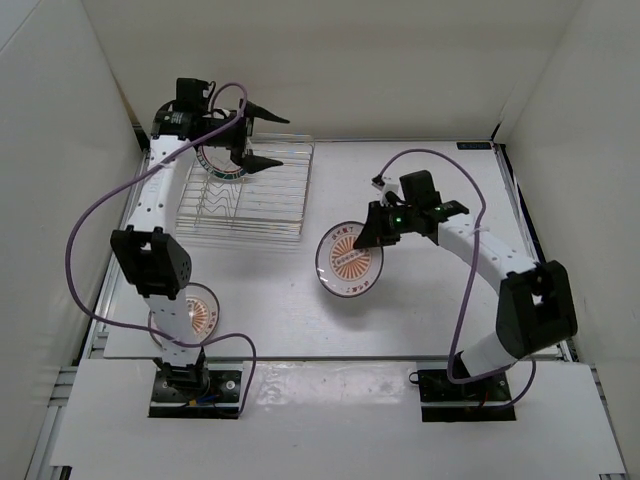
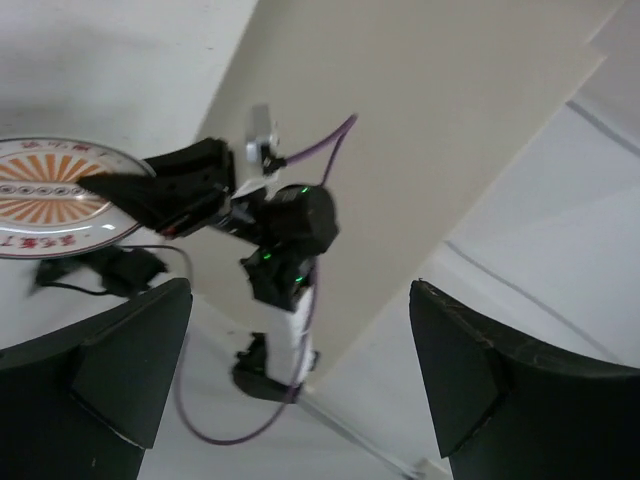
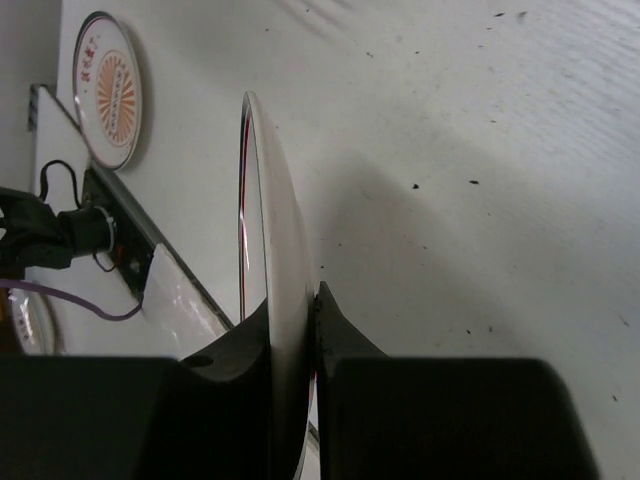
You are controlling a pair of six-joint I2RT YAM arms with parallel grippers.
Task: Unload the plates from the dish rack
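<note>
Claws on a white worktop (image 1: 420, 310), one busy and one idle. The right claw (image 1: 376, 233) is clamped on the rim of a sunburst plate (image 1: 350, 264). From overhead the plate faces up, stretching away from the fingertips toward the left arm. The right wrist camera sees it edge-on, pinched between both fingers (image 3: 340, 330). Whether its far edge touches the worktop cannot be told.

The left claw (image 1: 284, 140) hovers with its jaws spread wide and nothing between them, over the far end of the dish rack (image 1: 270, 205). A banded plate (image 1: 224, 164) stands among the rack's prongs, just behind the fingertips and close to the nearer finger. Contact between them cannot be made out.

A second sunburst plate (image 1: 203, 316) lies flat on the worktop, well apart from both claws. It sits near the left arm's base, partly covered by that arm from above. The rack lies between the left claw and this plate, and the held plate sits beside the rack's near corner, apart from it.
</note>
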